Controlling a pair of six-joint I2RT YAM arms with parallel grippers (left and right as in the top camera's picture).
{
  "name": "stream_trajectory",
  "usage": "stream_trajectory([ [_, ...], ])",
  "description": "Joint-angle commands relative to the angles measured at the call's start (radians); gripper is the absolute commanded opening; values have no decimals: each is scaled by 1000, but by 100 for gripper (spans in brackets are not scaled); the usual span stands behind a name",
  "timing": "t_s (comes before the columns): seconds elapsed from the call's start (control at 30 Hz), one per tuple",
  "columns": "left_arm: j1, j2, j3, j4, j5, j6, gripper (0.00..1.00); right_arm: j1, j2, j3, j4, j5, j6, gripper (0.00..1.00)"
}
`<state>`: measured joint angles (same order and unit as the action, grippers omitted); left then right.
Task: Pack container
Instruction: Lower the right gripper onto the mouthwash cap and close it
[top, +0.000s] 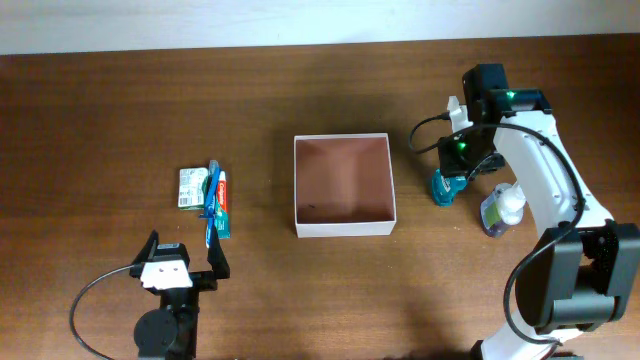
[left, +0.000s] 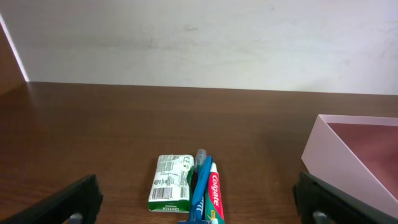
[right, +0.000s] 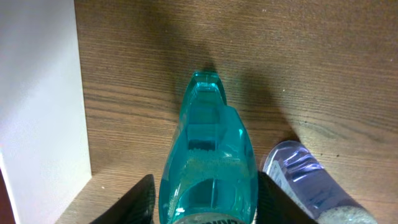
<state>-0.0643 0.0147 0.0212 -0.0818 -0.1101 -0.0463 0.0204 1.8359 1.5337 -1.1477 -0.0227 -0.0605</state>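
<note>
From above, the container (top: 345, 229) sits on the middle of the brown table (top: 100, 110), open side up, and nothing is seen inside it. To its left lie a green packet (top: 190, 188), a toothpaste tube (top: 221, 203) and a blue toothbrush (top: 210, 208), all close together. The left gripper (top: 183, 252) is near the front edge, just below these three, with its jaws wide apart and holding nothing. To the right of the container stands a teal bottle (top: 442, 189), and the right gripper (top: 458, 168) is over it. A clear bottle with a white pump (top: 500, 211) stands just beside.

In the left wrist view, the two fingers (left: 68, 202) are at the far corners of the picture, well apart. The packet, the tube and the toothbrush lie between them, further ahead. One corner of the container is at the right.

In the right wrist view, the teal bottle is between the two fingers (right: 140, 200), which are very close to its sides. I cannot tell if they press on it. The white container wall is at the left, and the clear bottle at the lower right.
</note>
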Motion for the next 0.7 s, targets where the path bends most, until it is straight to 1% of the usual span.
stream_trajectory([
  [0.0, 3, -9, -8, 3, -10, -6, 100, 6, 6, -10, -3, 8, -2, 41],
  [0.17, 3, -9, -8, 3, -10, -6, 99, 6, 6, -10, -5, 10, 11, 36],
  [0.23, 3, -9, -8, 3, -10, -6, 99, 6, 6, -10, -5, 10, 16, 32],
  [0.4, 3, -9, -8, 3, -10, -6, 99, 6, 6, -9, -3, 10, 17, 29],
  [0.5, 3, -9, -8, 3, -10, -6, 99, 6, 5, -1, -6, 24, 51, 27],
  [0.67, 3, -9, -8, 3, -10, -6, 99, 6, 5, 64, -63, 39, 69, 27],
])
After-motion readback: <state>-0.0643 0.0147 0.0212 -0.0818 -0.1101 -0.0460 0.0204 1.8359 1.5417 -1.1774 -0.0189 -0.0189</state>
